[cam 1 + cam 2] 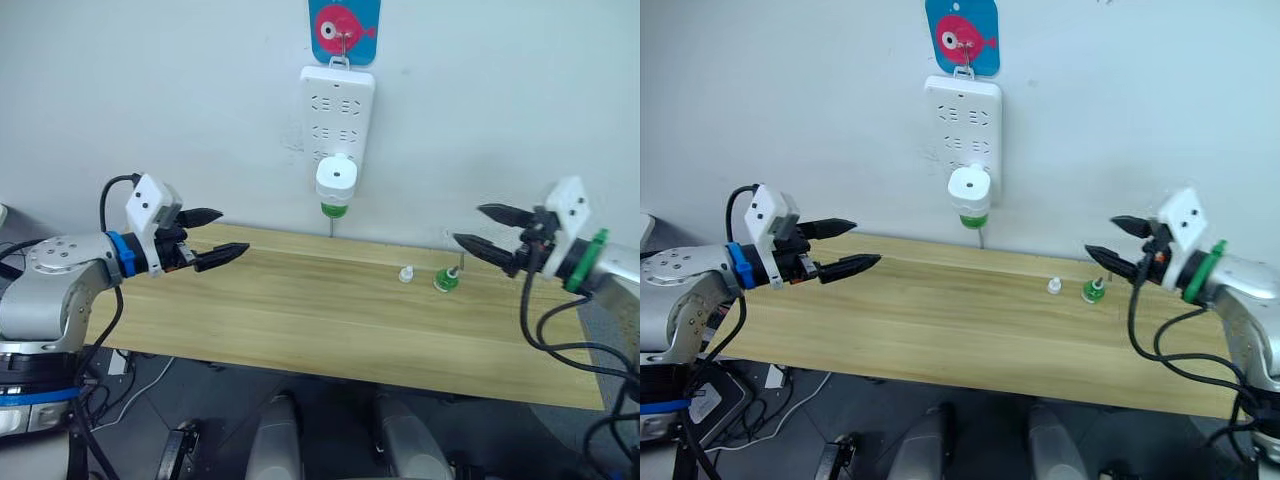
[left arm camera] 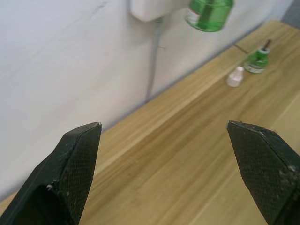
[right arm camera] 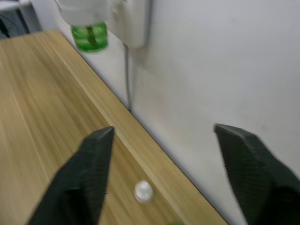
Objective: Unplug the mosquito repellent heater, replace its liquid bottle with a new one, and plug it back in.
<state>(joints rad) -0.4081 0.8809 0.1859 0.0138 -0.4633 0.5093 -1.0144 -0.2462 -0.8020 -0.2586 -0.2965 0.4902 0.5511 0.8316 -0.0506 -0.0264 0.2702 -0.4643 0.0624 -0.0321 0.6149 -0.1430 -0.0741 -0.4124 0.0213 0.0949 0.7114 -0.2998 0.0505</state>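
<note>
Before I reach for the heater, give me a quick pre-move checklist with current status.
1. Mosquito repellent heater plugged into the power strip: ok.
2. Green bottle under the heater: ok.
3. New bottle upright on the table, white cap beside it: ok.
4. Left gripper open, empty: ok.
5. Right gripper open, empty: ok.
6. New bottle's liquid level: cannot tell.

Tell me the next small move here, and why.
Probably bring the left claw in toward the heater. The heater sits plugged into the power strip on the wall with its green bottle below it, and both claws hang open over the table, the right claw near the spare bottle and white cap. Unplugging seems to come first.
</note>
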